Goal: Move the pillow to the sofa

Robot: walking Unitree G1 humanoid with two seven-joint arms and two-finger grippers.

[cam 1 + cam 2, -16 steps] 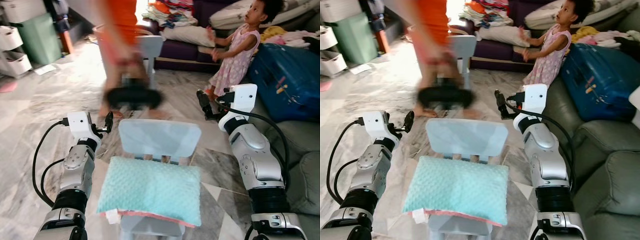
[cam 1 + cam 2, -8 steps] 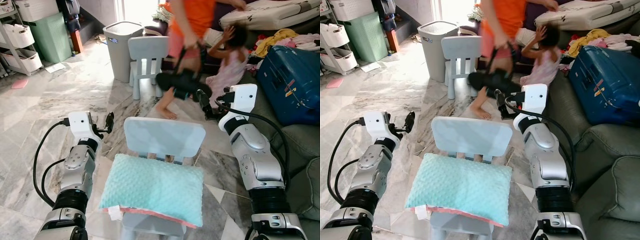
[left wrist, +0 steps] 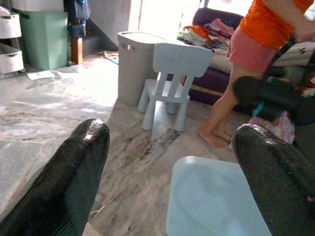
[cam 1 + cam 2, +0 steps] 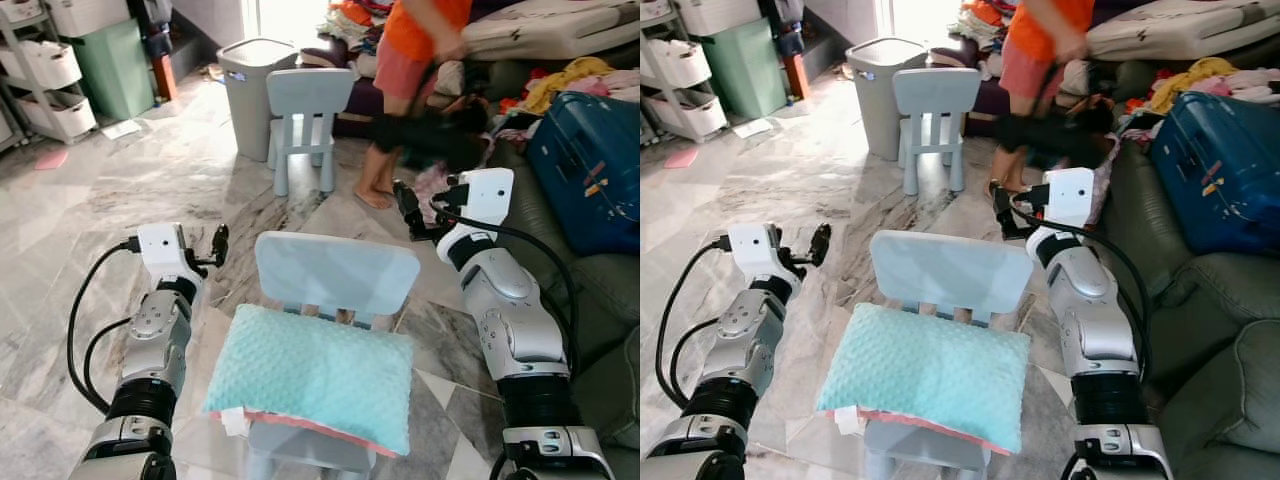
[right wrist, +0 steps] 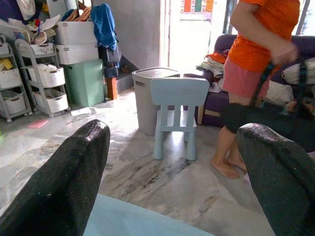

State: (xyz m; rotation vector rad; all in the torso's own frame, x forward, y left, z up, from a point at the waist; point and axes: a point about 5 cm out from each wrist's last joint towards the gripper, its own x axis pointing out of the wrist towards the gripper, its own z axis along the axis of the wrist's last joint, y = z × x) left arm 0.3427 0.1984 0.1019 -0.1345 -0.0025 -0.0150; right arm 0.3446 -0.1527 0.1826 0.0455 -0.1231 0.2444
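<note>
A teal, bumpy pillow (image 4: 315, 375) lies flat on the seat of a small pale-blue chair (image 4: 335, 272) right in front of me. My left gripper (image 4: 218, 244) is raised to the left of the chair's backrest, open, holding nothing. My right gripper (image 4: 404, 203) is raised beyond the backrest's right corner, also open and holding nothing. In each wrist view the two black fingers (image 3: 74, 172) (image 5: 69, 177) stand wide apart. A grey-green sofa (image 4: 1200, 300) runs along my right side.
A person in an orange top (image 4: 415, 55) stands beyond the chair holding a black bag (image 4: 440, 135). A second small chair (image 4: 305, 110) and a grey bin (image 4: 248, 90) stand further back. A blue suitcase (image 4: 590, 150) lies on the sofa. Shelves with baskets (image 4: 45, 70) line the far left.
The person with the black bag has moved rightward and away, toward the far sofa. The view has shifted slightly. Both arms and the pillow have stayed where they were.
</note>
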